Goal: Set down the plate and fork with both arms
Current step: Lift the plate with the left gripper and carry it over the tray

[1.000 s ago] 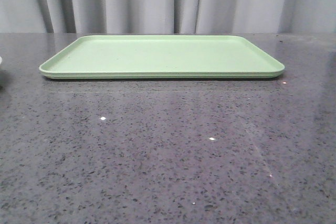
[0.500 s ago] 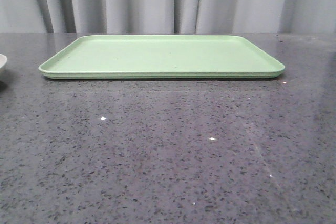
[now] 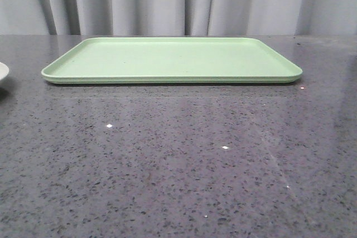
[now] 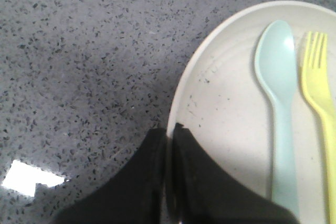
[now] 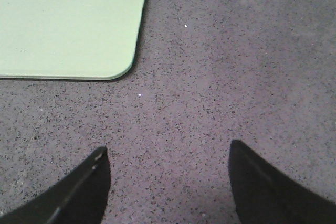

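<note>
- Clamped on the near rim of the plate (image 4: pixel 231 114): left gripper (image 4: pixel 169 135), fingers pressed together with the thin cream rim pinched between them.
- Barely in the front view: plate (image 3: pixel 3 72) only a sliver at the table's left edge, level with the front rim of the tray (image 3: pixel 173 79).
- Lying inside the plate, side by side and apart: fork (image 4: pixel 320 103), yellow, and a pale blue spoon (image 4: pixel 278 93); spoon between the pinched rim and the fork.
- Long axis of the fork: roughly in line with the fingers' reach, tines pointing away from the left gripper, handle running back toward it and out of frame.
- Spread wide and holding nothing: right gripper (image 5: pixel 168 182), hovering over bare speckled table (image 5: pixel 236 51) near the right side, one rounded corner of the tray (image 5: pixel 68 24) just ahead of it.
- Nearer arm to the plate and fork: the left, already on the rim; the right well apart, across the full width of the tray.
- Turning point for the coming move, as a judgement: tray toward the table's middle from the plate, so a carry from the left edge inward, kept level lest fork and spoon slide across the shallow dish.
- Fork pickup by the right arm: likely only once the plate is brought within reach; not yet so.
</note>
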Controlling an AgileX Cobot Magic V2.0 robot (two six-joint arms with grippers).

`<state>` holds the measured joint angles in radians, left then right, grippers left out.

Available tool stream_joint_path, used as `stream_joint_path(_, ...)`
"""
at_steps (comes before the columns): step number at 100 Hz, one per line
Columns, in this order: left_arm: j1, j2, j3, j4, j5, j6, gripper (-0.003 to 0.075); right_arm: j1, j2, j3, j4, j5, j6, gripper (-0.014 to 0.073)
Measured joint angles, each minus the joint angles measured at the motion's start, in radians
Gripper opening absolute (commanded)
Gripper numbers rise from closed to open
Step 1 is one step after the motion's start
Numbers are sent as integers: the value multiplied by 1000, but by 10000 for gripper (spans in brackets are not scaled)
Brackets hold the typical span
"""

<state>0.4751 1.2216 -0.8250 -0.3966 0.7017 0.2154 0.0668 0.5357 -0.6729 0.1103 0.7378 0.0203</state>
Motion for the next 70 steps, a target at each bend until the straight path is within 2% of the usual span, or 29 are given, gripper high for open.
stream_joint_path(43,8,-89,-113,-130,123,48,-8,0,0,0,0,-5,0,490)
stream_joint_path(70,8,-93,-181,-311,179,106,-10,0,0,0,0,-7,0,490)
